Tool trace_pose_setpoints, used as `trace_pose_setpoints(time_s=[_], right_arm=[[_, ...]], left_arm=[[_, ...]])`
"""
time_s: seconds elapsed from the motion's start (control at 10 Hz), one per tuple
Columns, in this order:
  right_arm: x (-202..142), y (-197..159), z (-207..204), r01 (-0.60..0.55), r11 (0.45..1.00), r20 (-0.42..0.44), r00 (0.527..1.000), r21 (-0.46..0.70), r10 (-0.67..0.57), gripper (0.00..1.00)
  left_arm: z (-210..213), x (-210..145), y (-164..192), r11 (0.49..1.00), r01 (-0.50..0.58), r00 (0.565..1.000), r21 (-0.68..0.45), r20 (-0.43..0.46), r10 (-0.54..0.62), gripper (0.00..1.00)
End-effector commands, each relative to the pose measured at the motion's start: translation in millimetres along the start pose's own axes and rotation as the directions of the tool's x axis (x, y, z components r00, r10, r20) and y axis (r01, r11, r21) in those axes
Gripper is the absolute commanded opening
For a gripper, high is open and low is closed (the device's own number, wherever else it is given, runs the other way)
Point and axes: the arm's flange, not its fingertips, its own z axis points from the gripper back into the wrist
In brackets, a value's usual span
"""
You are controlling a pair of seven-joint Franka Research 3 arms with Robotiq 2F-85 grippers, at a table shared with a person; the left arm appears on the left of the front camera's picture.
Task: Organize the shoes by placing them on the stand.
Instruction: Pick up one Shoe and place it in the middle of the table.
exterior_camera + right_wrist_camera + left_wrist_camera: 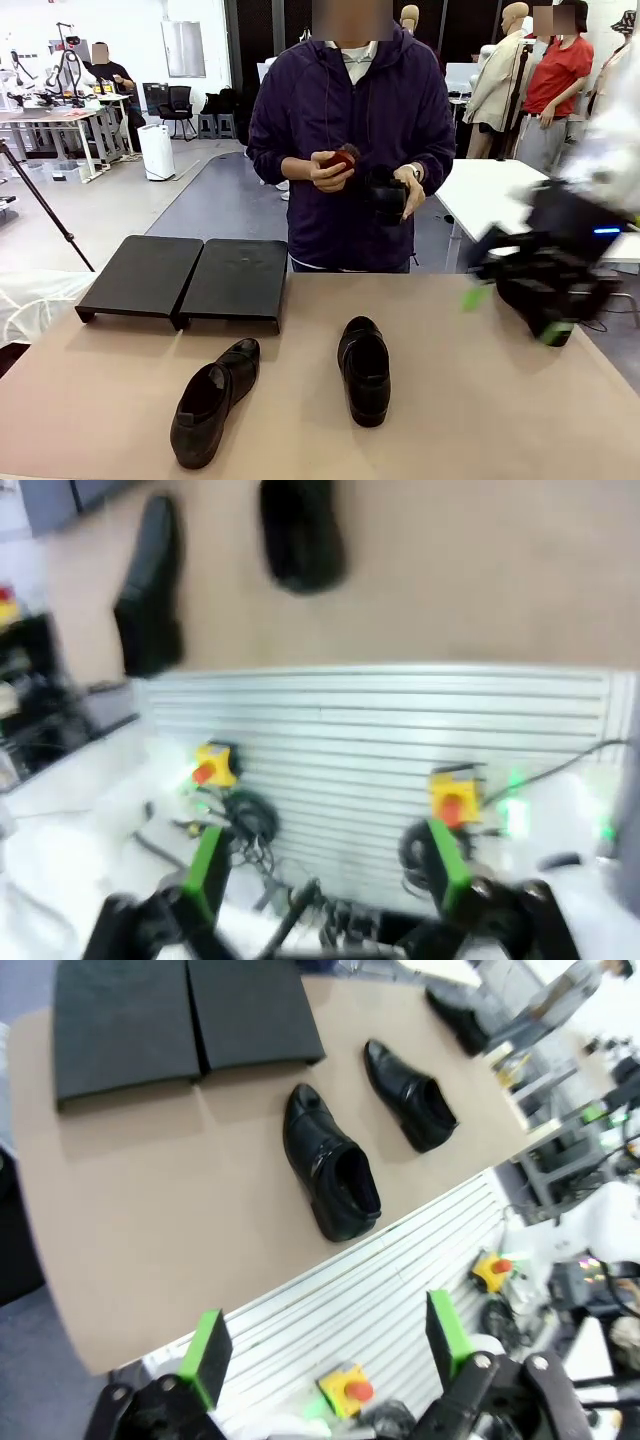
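The table [500,400] is just a plain tan top. At the far left of it sits the stand [190,275], two black platforms butted side by side. Closer in there are two shoes on their soles, well apart. The left shoe [212,400] is angled with its toe toward the stand, and the middle shoe [365,368] lies roughly front to back.

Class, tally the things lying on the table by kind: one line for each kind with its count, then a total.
Shoes: 3 (left shoe, middle shoe, right shoe)
Stand: 1
Total: 4
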Motion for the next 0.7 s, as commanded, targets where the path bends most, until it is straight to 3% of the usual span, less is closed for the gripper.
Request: trace_pose_setpoints(time_s=[0.0,0.1,0.3,0.5,0.6], right_arm=[[-0.6,-90.7,55.5,0.098,0.986,0.125,0.986,0.132,-0.114,1.0],[-7.3,-142.3,76.0,0.136,0.953,0.219,0.955,0.269,-0.199,1.0],[-24.6,-205.0,80.2,0.06,0.885,0.321,0.919,0.461,-0.229,1.0],[-29.1,-220.9,64.6,0.03,0.892,0.363,0.907,0.451,-0.214,1.0],[-38.8,-223.7,103.5,0.139,0.883,0.307,0.904,0.448,-0.298,1.0]], left_arm=[[0.3,-0.4,-0.2,1.0,0.013,1.0,-0.016,0.007,-0.013,1.0],[0.3,-0.4,-0.2,1.0,0.013,1.0,-0.016,0.007,-0.013,1.0],[0.3,-0.4,-0.2,1.0,0.013,1.0,-0.016,0.007,-0.013,1.0],[0.3,-0.4,-0.2,1.0,0.013,1.0,-0.016,0.007,-0.013,1.0],[0.3,-0.4,-0.2,1.0,0.013,1.0,-0.016,0.007,-0.013,1.0]])
